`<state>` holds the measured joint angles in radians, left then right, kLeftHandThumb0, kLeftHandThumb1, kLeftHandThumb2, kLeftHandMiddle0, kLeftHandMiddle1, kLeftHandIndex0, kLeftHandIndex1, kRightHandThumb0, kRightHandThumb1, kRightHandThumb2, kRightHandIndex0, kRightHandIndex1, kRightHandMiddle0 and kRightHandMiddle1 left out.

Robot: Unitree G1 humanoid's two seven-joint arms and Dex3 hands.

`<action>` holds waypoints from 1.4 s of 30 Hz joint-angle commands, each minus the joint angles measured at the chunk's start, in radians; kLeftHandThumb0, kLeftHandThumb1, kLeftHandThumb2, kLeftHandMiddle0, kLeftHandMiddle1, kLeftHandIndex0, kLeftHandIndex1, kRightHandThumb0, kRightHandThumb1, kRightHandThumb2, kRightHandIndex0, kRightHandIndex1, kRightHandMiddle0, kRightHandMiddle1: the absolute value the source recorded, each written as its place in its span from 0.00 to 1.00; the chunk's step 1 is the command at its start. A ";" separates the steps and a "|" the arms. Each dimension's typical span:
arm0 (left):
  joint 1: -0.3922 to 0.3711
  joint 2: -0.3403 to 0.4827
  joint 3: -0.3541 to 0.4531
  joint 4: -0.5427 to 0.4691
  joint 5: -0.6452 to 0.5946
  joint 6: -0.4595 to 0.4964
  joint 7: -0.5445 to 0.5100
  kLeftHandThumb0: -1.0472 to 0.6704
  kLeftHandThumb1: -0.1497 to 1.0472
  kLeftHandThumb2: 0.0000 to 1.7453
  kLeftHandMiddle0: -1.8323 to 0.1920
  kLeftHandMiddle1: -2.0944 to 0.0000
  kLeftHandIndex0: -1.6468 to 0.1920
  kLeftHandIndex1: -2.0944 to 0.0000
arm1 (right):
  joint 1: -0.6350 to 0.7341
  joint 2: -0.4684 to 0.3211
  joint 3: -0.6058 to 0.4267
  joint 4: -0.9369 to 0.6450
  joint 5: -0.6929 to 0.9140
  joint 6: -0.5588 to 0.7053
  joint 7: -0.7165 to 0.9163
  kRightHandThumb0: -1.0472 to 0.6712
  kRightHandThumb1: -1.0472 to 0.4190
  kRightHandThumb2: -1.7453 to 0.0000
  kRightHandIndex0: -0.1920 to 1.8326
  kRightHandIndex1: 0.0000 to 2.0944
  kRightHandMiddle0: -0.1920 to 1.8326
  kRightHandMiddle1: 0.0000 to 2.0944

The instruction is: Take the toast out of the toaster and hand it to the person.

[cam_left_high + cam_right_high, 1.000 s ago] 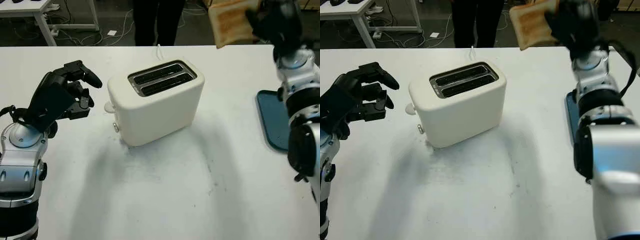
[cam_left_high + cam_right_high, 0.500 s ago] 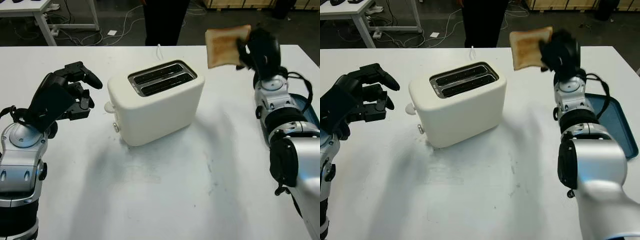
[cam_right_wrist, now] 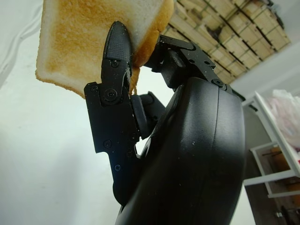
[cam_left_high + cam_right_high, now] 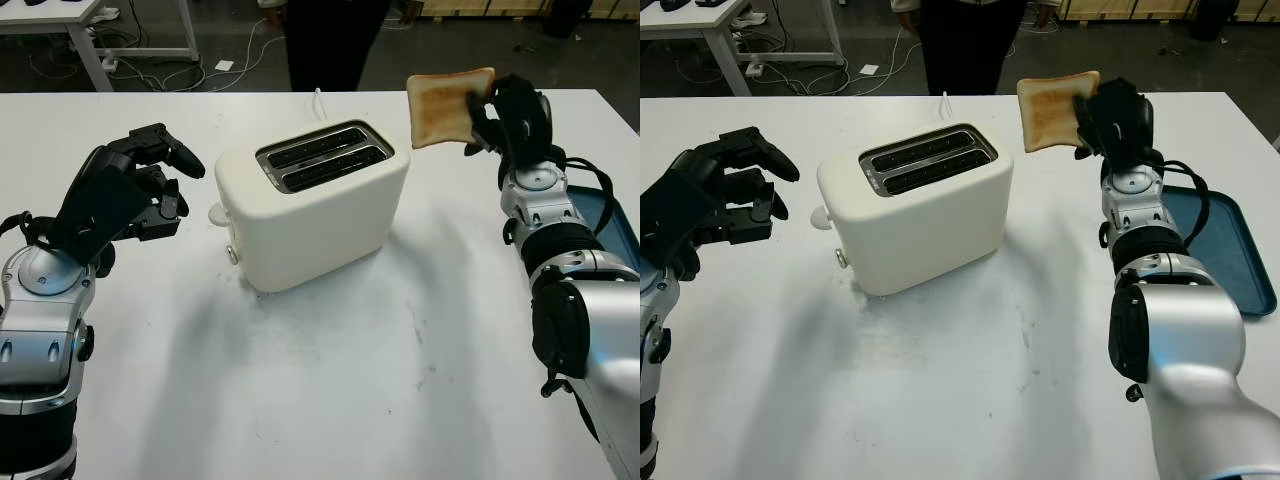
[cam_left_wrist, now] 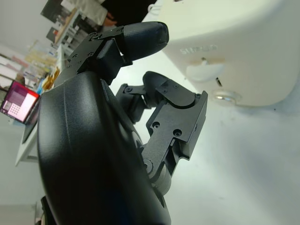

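The right robot hand (image 4: 505,110) pinches a slice of toast (image 4: 448,106) by one edge and holds it upright in the air above the white surface (image 4: 330,380), at about 2 o'clock from the toaster (image 4: 312,200) and well clear of it. In the right wrist view, black fingers (image 3: 115,89) clamp the browned slice from both faces. The cream toaster stands near the middle of the surface, its two slots facing up and its lever end turned toward the left robot hand (image 4: 135,190). That hand hangs well above the surface at 9 o'clock from the toaster, fingers curled and gripping nothing, near the lever knob (image 5: 201,72) but apart from it. A blue tray (image 4: 1220,240) lies on the surface at 3 o'clock, beside the right arm. A person in dark clothing (image 4: 330,40) stands at the far edge, at 12 o'clock beyond the toaster.
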<state>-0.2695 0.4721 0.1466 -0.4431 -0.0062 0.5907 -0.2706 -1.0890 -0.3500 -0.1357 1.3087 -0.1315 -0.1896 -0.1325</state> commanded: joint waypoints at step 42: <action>-0.015 0.014 -0.004 -0.034 0.012 0.092 0.010 0.59 0.74 0.66 0.64 0.25 0.66 0.30 | -0.022 0.053 -0.002 0.008 0.014 0.002 0.006 0.45 0.09 0.76 0.49 0.83 0.37 0.83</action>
<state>-0.2733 0.4805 0.1461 -0.4655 -0.0023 0.6644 -0.2683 -1.0945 -0.2987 -0.1394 1.3089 -0.1138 -0.1889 -0.1213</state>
